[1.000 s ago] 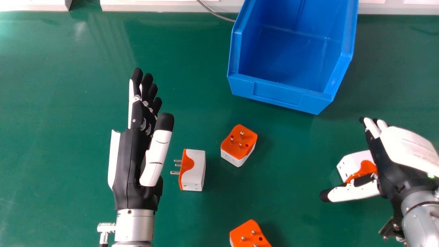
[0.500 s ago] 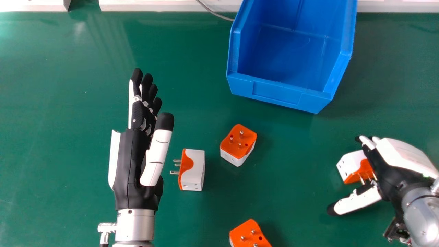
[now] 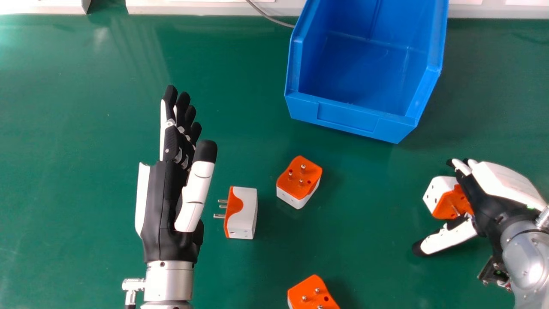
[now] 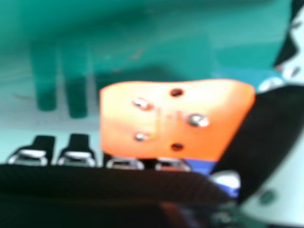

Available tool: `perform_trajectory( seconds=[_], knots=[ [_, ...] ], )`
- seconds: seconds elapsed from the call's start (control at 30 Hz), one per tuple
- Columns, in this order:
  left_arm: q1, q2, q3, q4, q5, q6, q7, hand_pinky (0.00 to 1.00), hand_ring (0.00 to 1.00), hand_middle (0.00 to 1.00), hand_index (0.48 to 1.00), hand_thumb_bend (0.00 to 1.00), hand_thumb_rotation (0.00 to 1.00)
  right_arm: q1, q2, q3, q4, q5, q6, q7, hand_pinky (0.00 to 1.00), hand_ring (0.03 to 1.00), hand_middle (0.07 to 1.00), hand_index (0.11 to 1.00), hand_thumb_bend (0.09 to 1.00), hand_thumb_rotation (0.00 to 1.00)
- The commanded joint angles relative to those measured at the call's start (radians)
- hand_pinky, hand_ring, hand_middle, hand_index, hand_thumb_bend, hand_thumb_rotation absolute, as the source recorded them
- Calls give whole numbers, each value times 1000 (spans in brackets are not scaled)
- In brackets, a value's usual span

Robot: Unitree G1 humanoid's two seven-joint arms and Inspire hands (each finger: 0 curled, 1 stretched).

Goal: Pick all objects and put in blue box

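Adapter of white and orange plastic (image 3: 439, 192) has shifted slightly toward the blue plastic box (image 3: 351, 116), orange face tilted up more; grasp probably unsettled. Right hand (image 3: 484, 208) wide, thumb apart, adapter between. Left hand (image 3: 161, 206) idle, head view's left. Right hand view: three metal prongs (image 4: 197, 120) face-on; head view: white side.

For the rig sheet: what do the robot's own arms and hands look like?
Left hand: black body, white side panel, black-tipped white thumb. Right hand: black, white back shell, similar thumb. Left forearm: silver, with side connector. Right forearm: rounded, silver-grey.
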Motion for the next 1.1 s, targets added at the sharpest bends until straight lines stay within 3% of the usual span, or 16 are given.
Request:
perform_trajectory(
  seconds=[0.0, 0.5, 0.6, 0.73, 0.9, 0.93, 1.07],
  knots=[
    [-6, -20, -9, -27, 13, -10, -2, 1000, 1000, 1000, 1000, 745, 769, 6, -16, 14, 23, 19, 0, -2, 1000, 989, 1000, 946, 997, 276],
    [-1, -17, -10, -28, 7, -11, -6, 1000, 1000, 1000, 1000, 745, 766, -2, -45, 46, 62, 66, -42, -125, 999, 981, 996, 940, 994, 257],
    [0, -17, -8, -28, 13, -11, -1, 1000, 1000, 1000, 1000, 745, 766, 7, -41, 50, 76, 73, -81, -194, 999, 981, 996, 940, 994, 257],
    [-2, -15, -8, -27, 11, -7, -4, 1000, 1000, 1000, 1000, 746, 765, 22, -21, 46, 112, 104, -167, -332, 985, 973, 991, 934, 991, 251],
    [-2, -16, -8, -26, 9, -11, -6, 1000, 1000, 1000, 1000, 746, 765, 22, -10, 45, 143, 151, -225, -401, 985, 973, 991, 934, 991, 251],
    [-2, -17, -7, -24, 10, -12, -4, 1000, 1000, 1000, 1000, 748, 764, 24, -11, 42, 147, 168, -246, -411, 921, 944, 970, 913, 986, 230],
    [2, -18, -7, -29, 13, -11, 0, 1000, 1000, 1000, 1000, 748, 764, 27, -26, 47, 155, 194, -292, -426, 921, 944, 970, 913, 986, 230]
  ],
)
